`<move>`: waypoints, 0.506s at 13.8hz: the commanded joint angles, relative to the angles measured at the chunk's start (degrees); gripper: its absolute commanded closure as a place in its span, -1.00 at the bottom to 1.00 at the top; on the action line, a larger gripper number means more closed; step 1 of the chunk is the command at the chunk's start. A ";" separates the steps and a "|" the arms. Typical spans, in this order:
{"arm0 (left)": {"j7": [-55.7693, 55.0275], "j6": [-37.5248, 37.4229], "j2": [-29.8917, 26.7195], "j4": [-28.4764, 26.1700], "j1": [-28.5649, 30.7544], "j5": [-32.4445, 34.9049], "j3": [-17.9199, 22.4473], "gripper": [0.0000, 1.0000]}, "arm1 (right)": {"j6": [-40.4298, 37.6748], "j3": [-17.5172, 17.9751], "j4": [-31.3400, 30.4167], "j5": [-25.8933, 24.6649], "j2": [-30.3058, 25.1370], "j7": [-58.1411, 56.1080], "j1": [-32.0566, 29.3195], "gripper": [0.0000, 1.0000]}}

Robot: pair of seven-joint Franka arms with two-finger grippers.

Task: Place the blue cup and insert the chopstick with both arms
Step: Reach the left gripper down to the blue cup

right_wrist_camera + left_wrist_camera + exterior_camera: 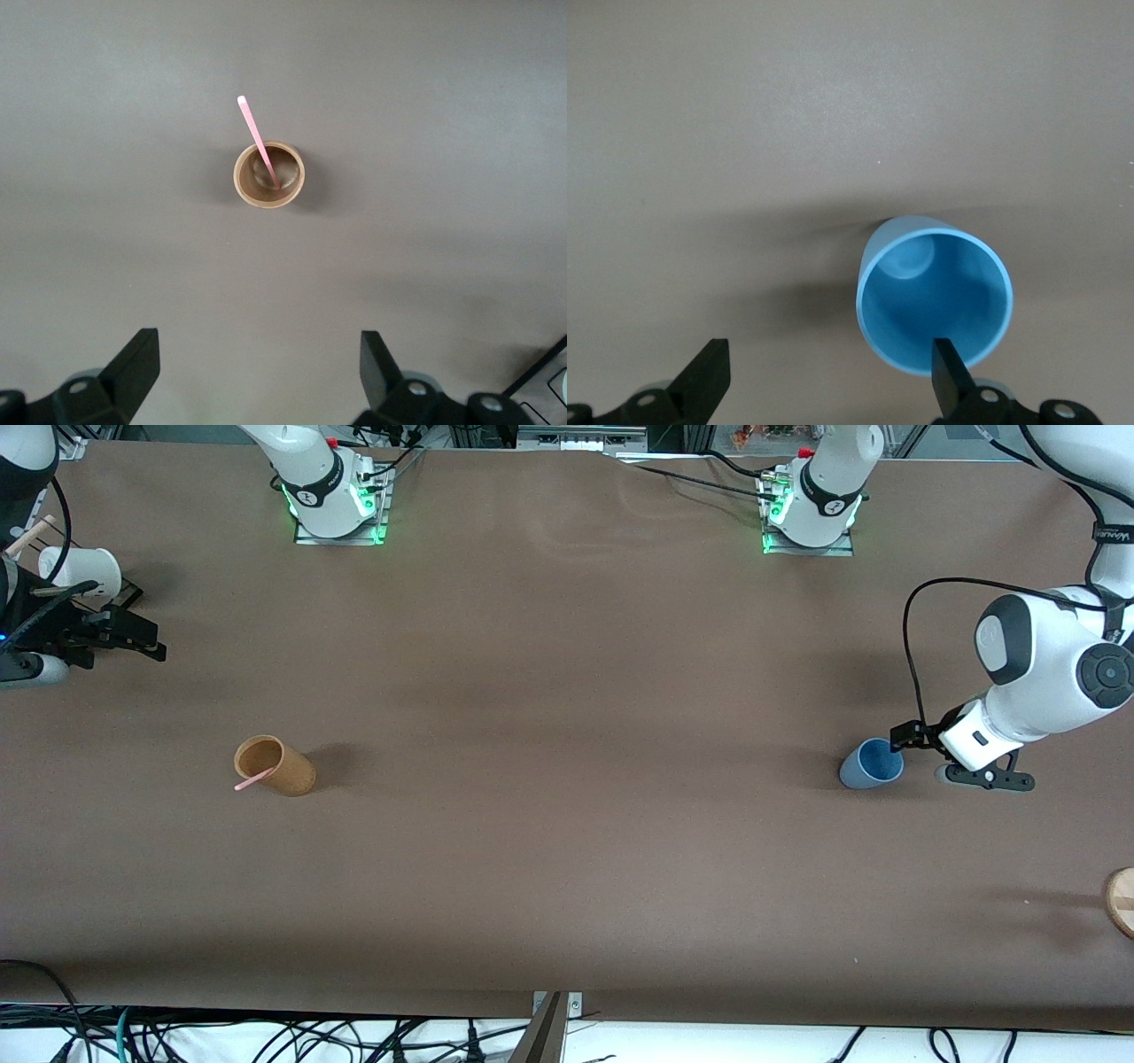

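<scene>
The blue cup stands upright on the table toward the left arm's end, and its bright blue inside holds nothing. My left gripper hovers low beside it, open, with one finger over the cup's rim and the other over bare table. The pale-pink chopstick leans inside a tan cork-coloured cup toward the right arm's end; the right wrist view shows both, chopstick and cup. My right gripper hangs open over the table by that end, holding nothing.
A white cup with a light wooden stick stands next to the right gripper. A round wooden object pokes in at the table's edge by the left arm's end. Brown tabletop stretches between the two cups.
</scene>
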 commanded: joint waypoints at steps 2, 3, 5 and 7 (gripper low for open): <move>0.65 3.74 2.04 -0.24 -0.17 1.33 -0.09 -1.00 | 0.10 0.30 0.06 -0.43 -0.26 0.07 -0.10 -1.00; 0.65 4.35 2.48 -0.24 -0.17 1.33 -0.09 -1.00 | 0.10 0.30 0.06 -0.43 -0.26 0.07 -0.10 -1.00; 0.65 5.23 3.10 -0.16 -0.34 1.33 -0.09 -1.00 | 0.10 0.30 0.06 -0.43 -0.26 0.07 -0.19 -1.00; 0.65 6.55 3.98 -0.16 -0.61 1.33 -0.09 -0.99 | 0.10 0.30 0.06 -0.43 -0.17 -0.01 -0.19 -1.00</move>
